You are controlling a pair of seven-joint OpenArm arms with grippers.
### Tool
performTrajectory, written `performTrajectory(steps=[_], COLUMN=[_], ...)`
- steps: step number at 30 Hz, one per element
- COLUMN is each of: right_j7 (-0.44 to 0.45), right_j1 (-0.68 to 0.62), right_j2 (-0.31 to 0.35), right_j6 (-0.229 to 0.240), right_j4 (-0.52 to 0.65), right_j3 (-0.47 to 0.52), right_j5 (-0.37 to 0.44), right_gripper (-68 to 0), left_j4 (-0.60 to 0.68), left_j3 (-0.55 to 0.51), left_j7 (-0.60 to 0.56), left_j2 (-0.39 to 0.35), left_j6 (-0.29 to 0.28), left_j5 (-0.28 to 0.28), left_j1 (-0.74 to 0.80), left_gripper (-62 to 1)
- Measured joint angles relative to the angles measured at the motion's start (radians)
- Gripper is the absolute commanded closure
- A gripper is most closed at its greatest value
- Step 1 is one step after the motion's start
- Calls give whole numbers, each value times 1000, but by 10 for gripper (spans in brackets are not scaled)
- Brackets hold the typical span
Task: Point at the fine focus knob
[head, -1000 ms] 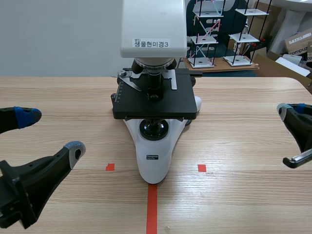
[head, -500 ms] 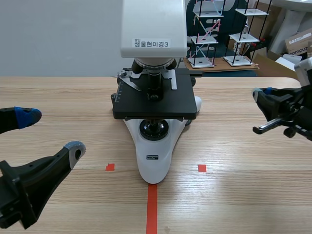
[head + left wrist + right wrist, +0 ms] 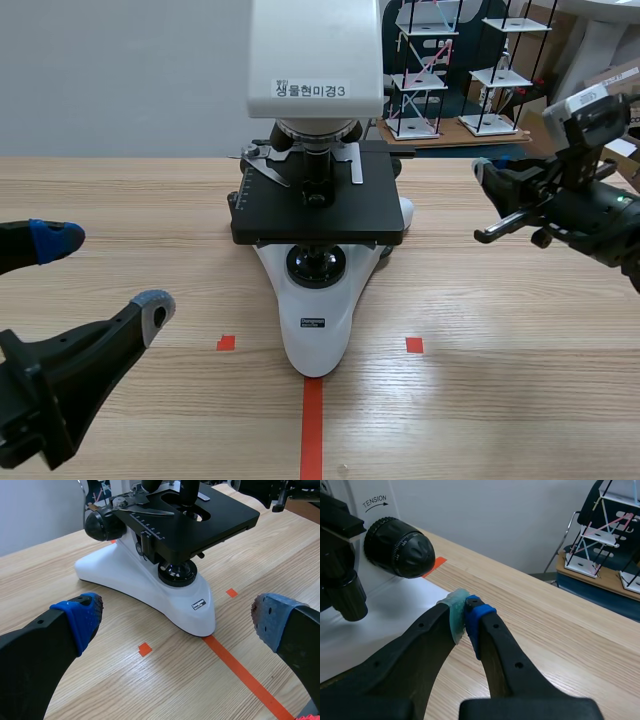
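The right pincer has its two pads pressed together on nothing. I judge this is so that the joined tips make one blunt pointer rather than a grip. It touches no object. A stretch of white base and bare worktop lies between the tips and the target.

The fine focus knob is ahead of those tips at about ten o'clock. It is the smaller black cap at the outer end of the ribbed knob stack, just under the word "TENSION". It sticks out sideways from the microscope, which likely explains why this arm comes in from the side, at about three o'clock of the stage, and is held above the worktop at roughly knob height. The tips aim broadly toward the knob but are not yet close, so the pointing looks unfinished.

The left pincer sits low at about eight o'clock of the microscope. Its fingers are spread wide and it holds nothing. It looks parked clear of the work, with the microscope's front foot framed between its pads in its own wrist view.

A wire model rack stands beyond the worktop's far edge, at about eleven o'clock of the right pincer.
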Motion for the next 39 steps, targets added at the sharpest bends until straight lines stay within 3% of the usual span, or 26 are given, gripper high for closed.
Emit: performTrajectory(steps=[15, 39], right_j7=[4, 4], right_j1=[80, 80], right_j2=[-29, -31], right_j6=[0, 0], right_j4=[-77, -77], right_j3=[-74, -77], right_j5=[-7, -7], right_gripper=[-17, -17], left_j4=[0, 0], left_j3=[0, 0], left_j7=[0, 0], left_j2=[0, 0], left_j6=[0, 0], left_j5=[0, 0], left_j1=[0, 0], left_gripper=[-623, -623])
